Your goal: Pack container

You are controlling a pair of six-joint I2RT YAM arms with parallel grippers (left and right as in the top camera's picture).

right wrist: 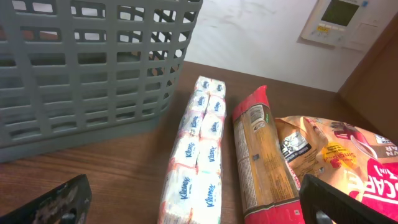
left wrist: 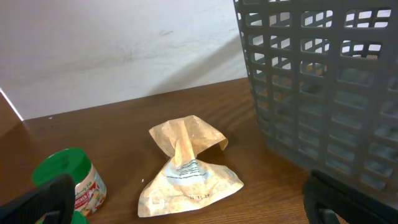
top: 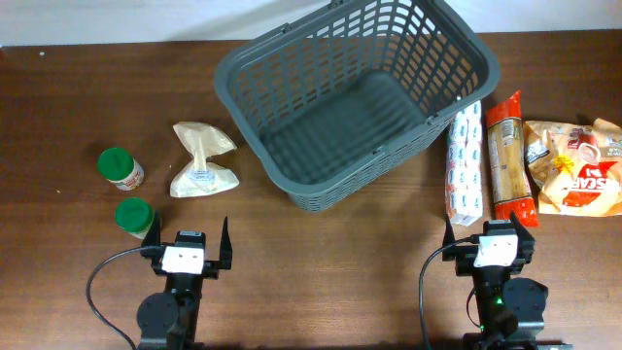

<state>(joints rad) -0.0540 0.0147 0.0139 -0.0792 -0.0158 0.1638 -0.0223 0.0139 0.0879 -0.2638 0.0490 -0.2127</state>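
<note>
Basket empty, nothing packed: left hand and right hand spread wide, idle; next, reach for the tissue pack.

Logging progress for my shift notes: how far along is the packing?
Nothing is packed: the basket sits empty. Nothing in hand; left gripper and right gripper are open. Left: two green-lidded jars, tan bag, Kleenex pack, pasta packet, orange bag, all on the table.

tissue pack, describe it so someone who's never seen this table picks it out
Find the big grey basket mid-table. Three packets lie in a row on its right-arm side; the tissue pack is nearest the basket. It is long and white with blue print, unlike the red-orange packet next to it.
</note>
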